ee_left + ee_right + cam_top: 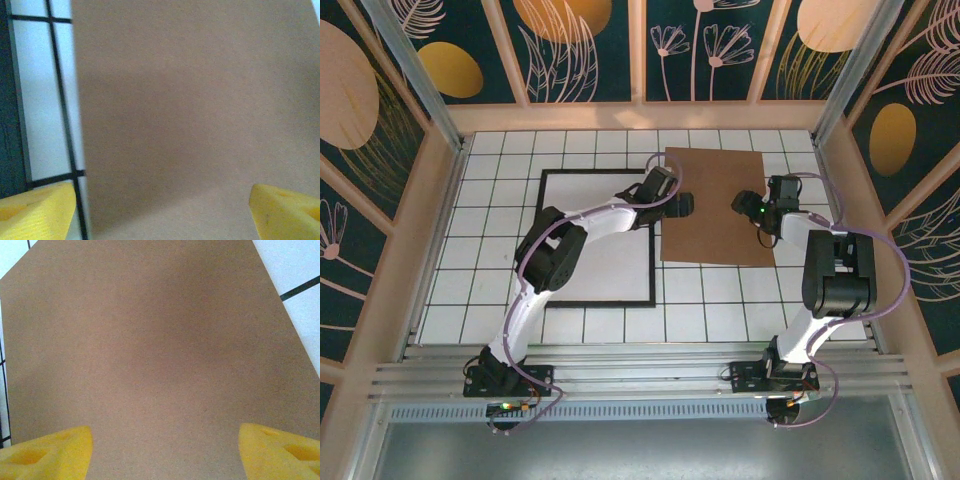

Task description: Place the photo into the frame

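- Overhead, the left claw (682,207) sits at the left edge of a brown cardboard board (720,170). Its jaws stand wide, with nothing between them.
- From its own wrist, the left claw (160,215) shows two yellow fingertips (35,212) far apart at the lower corners. The board (190,110) lies flat under and ahead of them.
- The board's long edge runs just past the inner side of the left fingertip. Beyond that edge lie white tiles of the desk (42,100) with dark grout.
- The right claw (742,206) hangs over the right half of the same board. It faces the left claw, with bare cardboard between the two.
- From its own wrist, the right claw (160,452) is wide as well. Its yellow fingertips (280,450) are set apart and grip nothing.
- Ahead of the right claw the board (150,340) stretches away, and the desk (300,265) shows past its far corner.
- I cannot tell whether the tips of either claw touch the cardboard or hover just above it.
- The frame (610,303) lies flat on the desk (720,300) to the left of the left claw. Its right side is just beside the board's left edge, and the left arm reaches across its upper right corner.
- Inside the frame a plain white sheet hides the tile lines. It looks like the photo (615,265) lying face down, but no print shows, so I cannot be sure.
- That sheet lies left of the left claw and nearer the arm bases, and well apart from the right claw.
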`<move>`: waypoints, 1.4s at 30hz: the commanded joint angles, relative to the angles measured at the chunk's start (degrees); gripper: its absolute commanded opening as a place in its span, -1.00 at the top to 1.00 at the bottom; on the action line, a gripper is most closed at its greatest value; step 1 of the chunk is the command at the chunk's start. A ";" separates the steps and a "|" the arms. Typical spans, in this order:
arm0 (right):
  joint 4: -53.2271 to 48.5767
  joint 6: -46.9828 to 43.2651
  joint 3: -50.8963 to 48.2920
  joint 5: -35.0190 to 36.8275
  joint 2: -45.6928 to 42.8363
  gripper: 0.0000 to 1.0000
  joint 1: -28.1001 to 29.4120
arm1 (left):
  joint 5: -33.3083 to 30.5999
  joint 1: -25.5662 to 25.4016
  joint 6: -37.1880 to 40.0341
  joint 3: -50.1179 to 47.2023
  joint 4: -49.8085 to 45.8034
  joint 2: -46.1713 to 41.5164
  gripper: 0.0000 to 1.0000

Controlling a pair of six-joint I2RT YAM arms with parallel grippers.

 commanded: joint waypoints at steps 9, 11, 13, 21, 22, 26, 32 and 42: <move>-3.01 -4.87 3.92 8.40 -0.31 -0.58 -2.19 | -4.91 0.27 4.01 6.32 -8.73 2.36 -0.80; -3.48 -5.64 5.27 9.95 0.32 -0.62 -2.28 | -5.21 -0.31 4.59 10.65 -11.08 4.85 -0.81; -4.10 -6.14 6.87 10.68 1.46 -0.68 -2.31 | -4.81 -0.32 4.09 13.74 -12.68 7.05 -0.82; -7.53 -7.63 13.37 10.52 8.26 -0.85 -2.95 | -6.77 -0.40 4.06 22.85 -16.13 12.98 -0.87; -7.96 -7.74 14.15 10.06 9.21 -0.87 -3.12 | -6.68 -0.47 4.06 23.84 -16.58 13.71 -0.88; -9.22 -8.18 16.25 7.37 12.28 -0.87 -3.38 | -4.04 -0.46 3.67 25.91 -17.26 15.53 -0.89; -9.99 -8.28 17.12 2.95 15.18 -0.83 -3.34 | -1.07 -0.50 2.32 24.07 -16.15 15.21 -0.89; -7.61 -6.92 15.48 -5.86 15.26 -0.72 -3.68 | 1.14 -0.54 1.19 20.17 -13.97 13.13 -0.89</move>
